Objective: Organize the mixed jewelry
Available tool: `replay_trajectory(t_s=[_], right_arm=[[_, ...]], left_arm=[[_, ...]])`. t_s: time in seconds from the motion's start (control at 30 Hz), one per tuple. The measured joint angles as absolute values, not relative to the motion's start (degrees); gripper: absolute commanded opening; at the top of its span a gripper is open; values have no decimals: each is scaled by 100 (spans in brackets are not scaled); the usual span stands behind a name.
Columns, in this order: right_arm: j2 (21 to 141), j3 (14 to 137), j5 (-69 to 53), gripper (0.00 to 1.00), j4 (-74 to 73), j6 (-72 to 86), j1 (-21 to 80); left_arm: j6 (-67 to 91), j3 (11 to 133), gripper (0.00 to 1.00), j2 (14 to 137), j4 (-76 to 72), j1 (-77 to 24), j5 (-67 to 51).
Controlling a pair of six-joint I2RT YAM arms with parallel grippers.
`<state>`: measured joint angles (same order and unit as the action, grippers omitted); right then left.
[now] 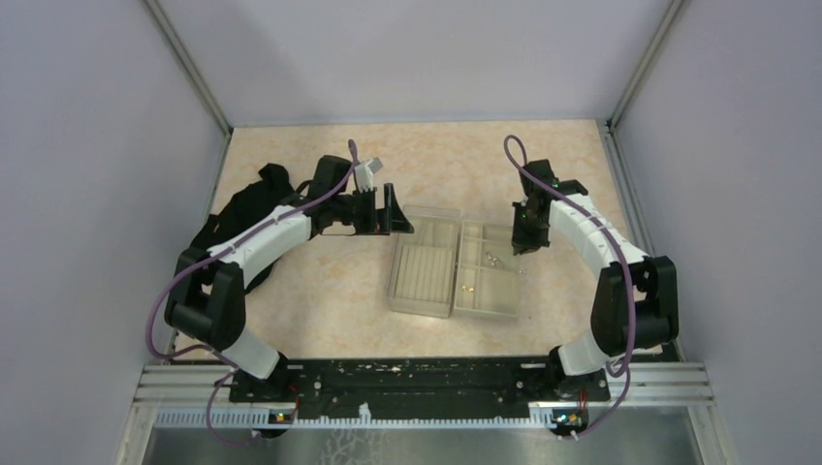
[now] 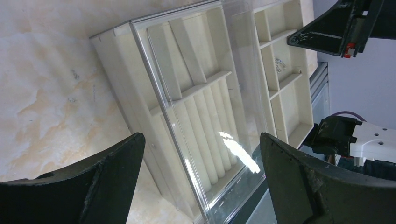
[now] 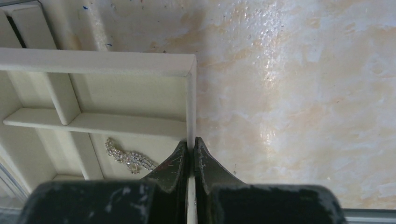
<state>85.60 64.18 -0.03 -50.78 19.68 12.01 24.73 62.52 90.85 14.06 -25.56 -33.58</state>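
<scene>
Right end effector (image 3: 190, 145), fingers pressed together on beige compartmented tray (image 3: 93, 61) wall, gripping it beside sparkling silver chain piece (image 3: 126, 157) (left end effector (image 2: 201, 136) waits spread).

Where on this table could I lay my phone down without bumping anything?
Bare table runs from the back wall to the ridged tray and compartmented tray, and again between the ridged tray, left arm and black base rail. The middle is crowded: both trays, with the left tool and right tool at them.
</scene>
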Motion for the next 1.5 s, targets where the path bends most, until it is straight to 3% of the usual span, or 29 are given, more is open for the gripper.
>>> replay_trajectory(t_s=[1.5], right_arm=[[9201,7057,86,0,-4967,2121,1463]], left_arm=[[2502,6287,99,9441,1238,-2561,-3861]])
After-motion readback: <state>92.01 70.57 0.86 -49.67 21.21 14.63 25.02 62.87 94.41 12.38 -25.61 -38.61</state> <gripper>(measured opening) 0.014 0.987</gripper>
